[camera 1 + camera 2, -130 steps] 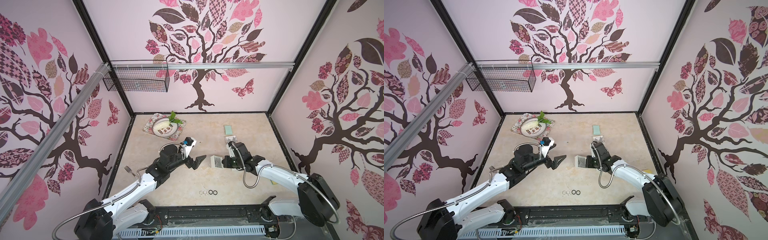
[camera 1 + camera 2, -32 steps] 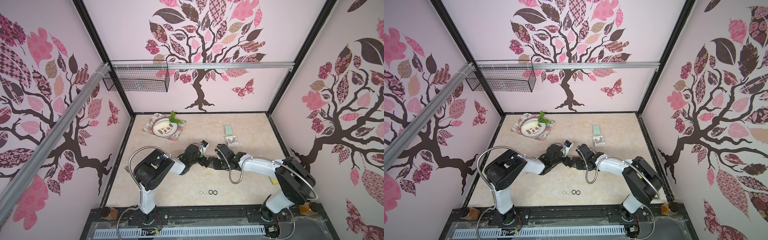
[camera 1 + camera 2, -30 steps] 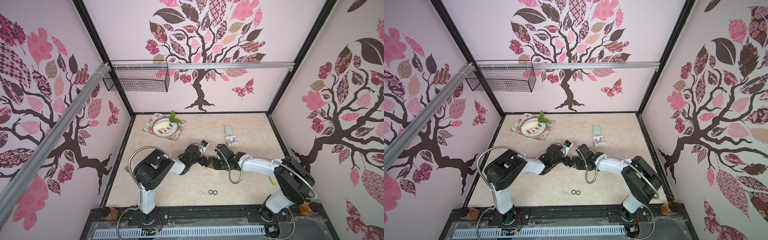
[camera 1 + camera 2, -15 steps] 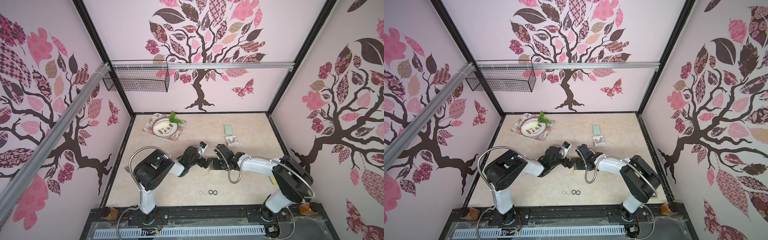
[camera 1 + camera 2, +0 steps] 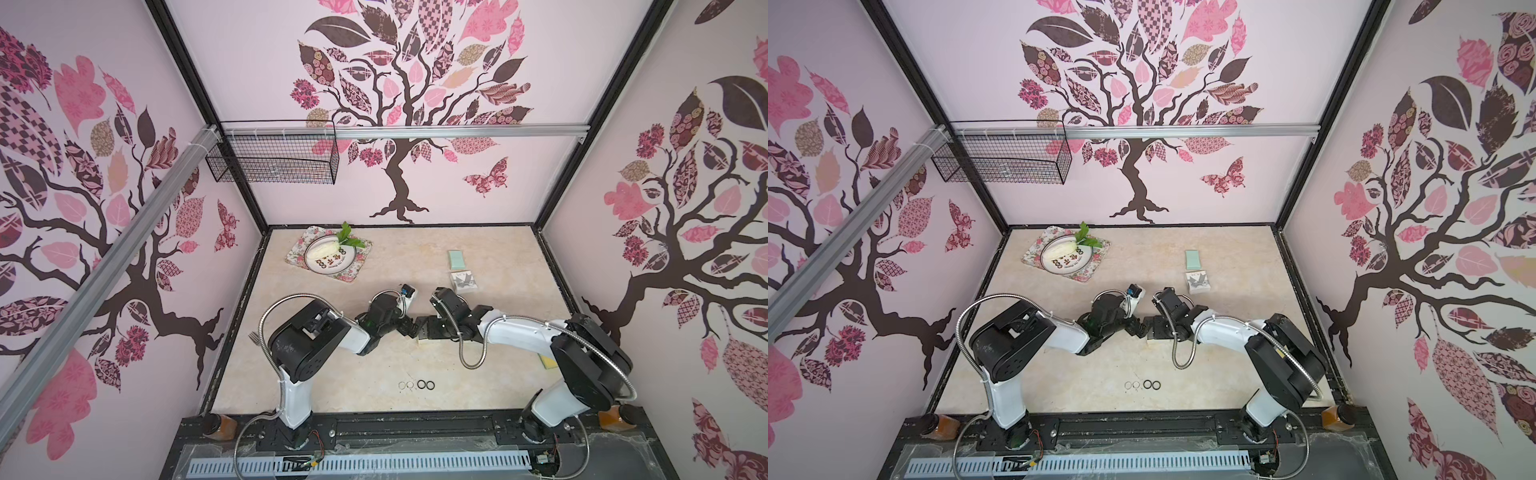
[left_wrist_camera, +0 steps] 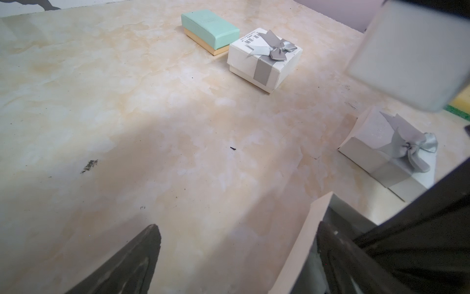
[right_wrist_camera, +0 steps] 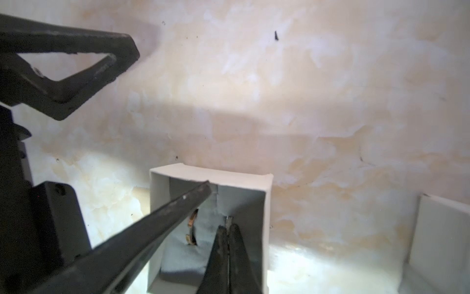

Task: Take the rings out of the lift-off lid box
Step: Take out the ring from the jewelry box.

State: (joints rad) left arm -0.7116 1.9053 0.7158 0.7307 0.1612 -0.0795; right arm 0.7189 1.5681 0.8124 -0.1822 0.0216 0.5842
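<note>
Rings [image 5: 416,385] are being shown four rowed on the table [image 5: 332,374], two inside the open box [image 7: 211,174]. One silvery ring [image 7: 229,219] is being clenched by the right pincer [image 7: 227,230]; left pincer [image 6: 237,227] is being held released.

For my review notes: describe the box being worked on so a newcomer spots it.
On the beige table, look where both arms' tools meet. There sits a small white box, lid off, the right tool shut inside it beside a ring. Unlike the mint box and the bowed white box farther back, it stands open.
</note>
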